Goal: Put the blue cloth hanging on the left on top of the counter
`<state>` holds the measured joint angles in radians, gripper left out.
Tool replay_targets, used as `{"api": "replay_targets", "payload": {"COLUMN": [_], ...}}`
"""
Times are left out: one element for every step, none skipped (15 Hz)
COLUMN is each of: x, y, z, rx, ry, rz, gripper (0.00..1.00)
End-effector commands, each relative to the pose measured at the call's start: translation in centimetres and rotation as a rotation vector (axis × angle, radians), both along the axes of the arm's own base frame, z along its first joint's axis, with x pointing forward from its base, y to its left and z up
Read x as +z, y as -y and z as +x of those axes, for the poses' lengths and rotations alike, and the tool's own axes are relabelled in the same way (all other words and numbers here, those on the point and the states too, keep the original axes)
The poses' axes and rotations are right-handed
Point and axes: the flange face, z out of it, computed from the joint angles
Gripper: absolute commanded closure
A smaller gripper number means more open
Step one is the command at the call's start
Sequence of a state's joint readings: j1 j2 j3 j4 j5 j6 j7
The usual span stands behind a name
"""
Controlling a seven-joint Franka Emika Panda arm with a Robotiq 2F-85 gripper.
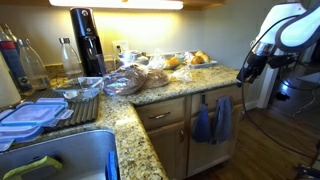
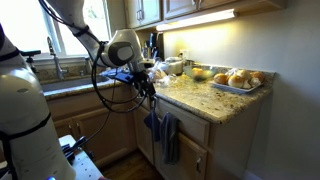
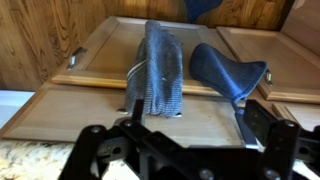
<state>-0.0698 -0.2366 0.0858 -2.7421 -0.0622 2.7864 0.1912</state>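
Observation:
The blue cloth (image 1: 203, 125) hangs on the cabinet front under the counter (image 1: 150, 92), next to a paler grey-blue cloth (image 1: 223, 118). Both also show in an exterior view, the blue cloth (image 2: 152, 126) and the paler one (image 2: 170, 138). In the wrist view the blue cloth (image 3: 226, 72) hangs right of the grey-blue cloth (image 3: 158, 68) against the wooden doors. My gripper (image 1: 245, 72) hovers off the counter's edge above the cloths, also seen in an exterior view (image 2: 150, 86). Its fingers (image 3: 195, 135) are open and empty, apart from both cloths.
On the counter stand a black soda maker (image 1: 87, 40), bottles (image 1: 30, 62), bagged bread (image 1: 125, 80), a tray of rolls (image 2: 238, 80) and stacked plastic lids (image 1: 30, 115). A sink (image 1: 60, 160) lies at the near end. The wood floor lies below the cabinets.

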Motion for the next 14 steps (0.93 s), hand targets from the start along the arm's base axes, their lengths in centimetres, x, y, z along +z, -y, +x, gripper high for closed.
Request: {"api": "replay_targets", "payload": {"x": [-2.6,-3.4,-4.0,-4.7,-5.3,-6.1,-6.8,-7.6,-6.5,-7.1,-7.6,-7.8,-7.9,-7.8], "y": [-2.5,-3.2,-4.0,-4.7,-5.4,-6.2,-6.8,-7.5,-6.4,-7.0,-7.4,-7.5,-7.5,-7.5], "z": [0.7,0.9,1.1,1.2,1.4,1.5,1.5,1.5,1.1,1.2,1.3,1.5,1.6,1.6], "rx": [-0.024,-0.029,-0.032,-0.037,-0.037,-0.032,-0.019,-0.006,-0.009,-0.004,-0.001,0.000,0.000,-0.001], "ry": [0.009,0.017,0.025,0.033,0.039,0.036,0.029,0.014,0.011,0.000,-0.005,-0.008,-0.008,-0.007], "rz": [0.078,0.094,0.108,0.118,0.127,0.131,0.132,0.134,0.122,0.125,0.127,0.128,0.128,0.128], "gripper": [0.00,0.00,0.00,0.00,0.00,0.00,0.00,0.00,0.00,0.00,0.00,0.00,0.00,0.00]}}
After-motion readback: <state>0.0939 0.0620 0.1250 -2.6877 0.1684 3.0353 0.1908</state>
